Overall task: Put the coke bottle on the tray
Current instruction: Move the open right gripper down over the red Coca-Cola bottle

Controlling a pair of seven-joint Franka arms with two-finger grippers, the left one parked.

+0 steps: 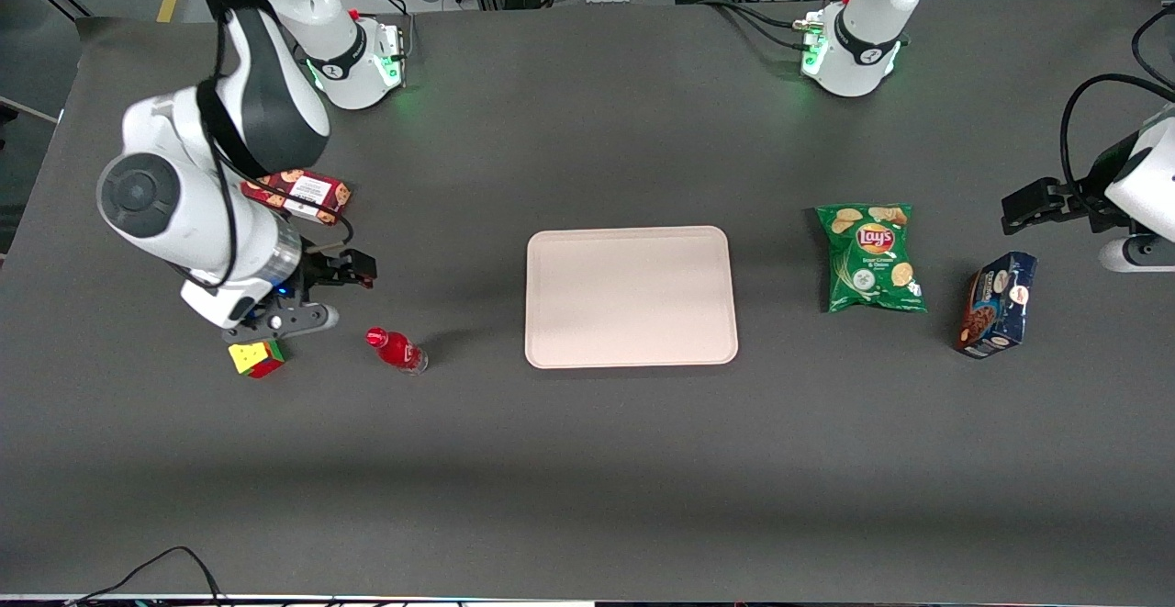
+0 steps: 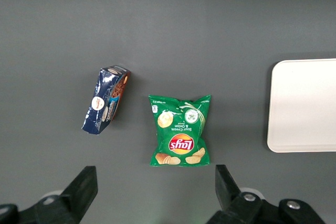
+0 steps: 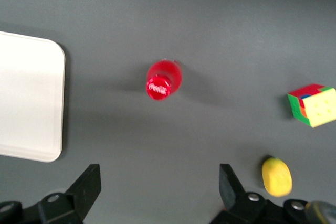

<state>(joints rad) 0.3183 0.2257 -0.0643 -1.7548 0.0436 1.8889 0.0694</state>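
Hovering over the desk [image 1: 587,460] with fingers apart and empty, your pincer [image 3: 160,190] looks down on the bottle [image 1: 397,350], which stands upright between the cube [image 1: 256,358] and the tray [image 1: 631,297], so you can descend around its cap.

Red coke bottle [image 1: 397,351], pinkish-beige tray [image 1: 631,297] (plain), multicoloured puzzle cube [image 1: 256,358].

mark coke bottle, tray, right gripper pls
coke bottle [image 3: 159,87], right wrist view: on its red cap.
tray [image 1: 631,235], front view: on the rim edge nearest the robots.
gripper [image 3: 160,184], right wrist view: midway between its open fingers, above the table.
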